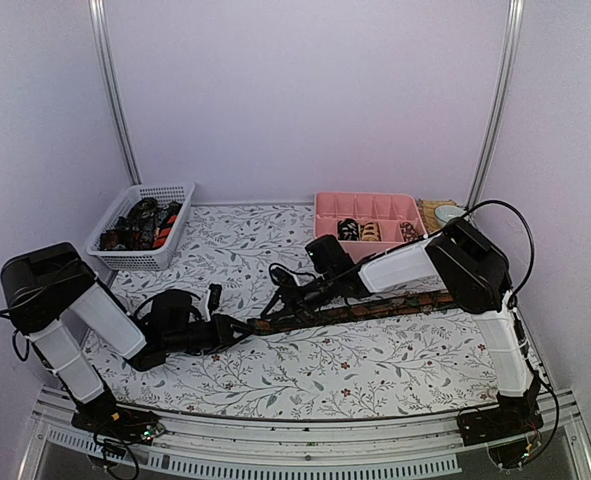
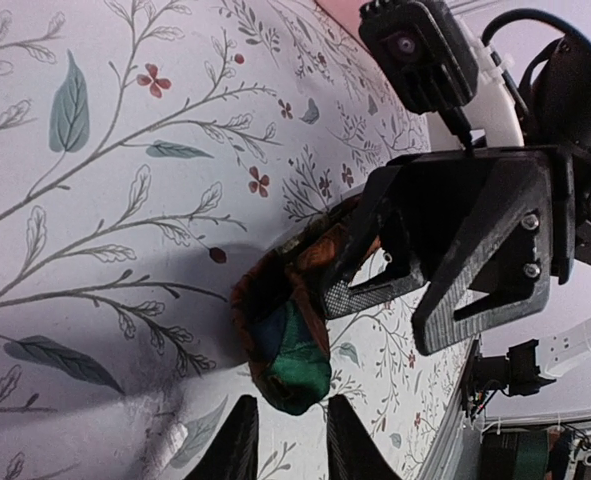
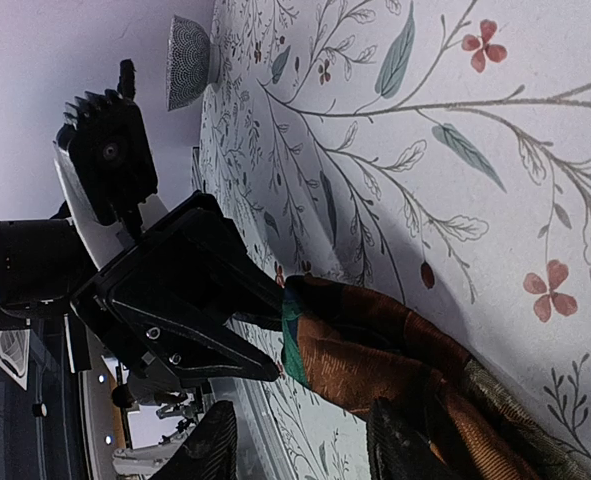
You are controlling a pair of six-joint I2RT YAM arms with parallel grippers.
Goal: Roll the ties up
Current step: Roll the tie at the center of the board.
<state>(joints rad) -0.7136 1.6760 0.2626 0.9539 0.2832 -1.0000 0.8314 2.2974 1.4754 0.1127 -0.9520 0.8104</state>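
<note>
Well left of the pink tray (image 1: 319, 222), a white mesh basket (image 1: 127, 260) holds loose ties (image 1: 143, 222). In front of the tray, toward its left, the left hand (image 1: 243, 329) has its fingers narrowly apart at the folded end of a brown tie (image 1: 385, 307); whether they pinch it I cannot tell. Just nearer the tray, the right hand (image 1: 272, 306) straddles the same tie, jaws partly apart, grip unclear. The tie stretches along the desk (image 1: 375, 370) before the tray, which holds rolled ties (image 1: 360, 231).

Tie (image 1: 395, 305) stretches across table (image 1: 305, 372) centre; basket (image 1: 135, 258) back-left, tray (image 1: 370, 198) back-right, seemingly holding coils (image 1: 360, 231).
</note>
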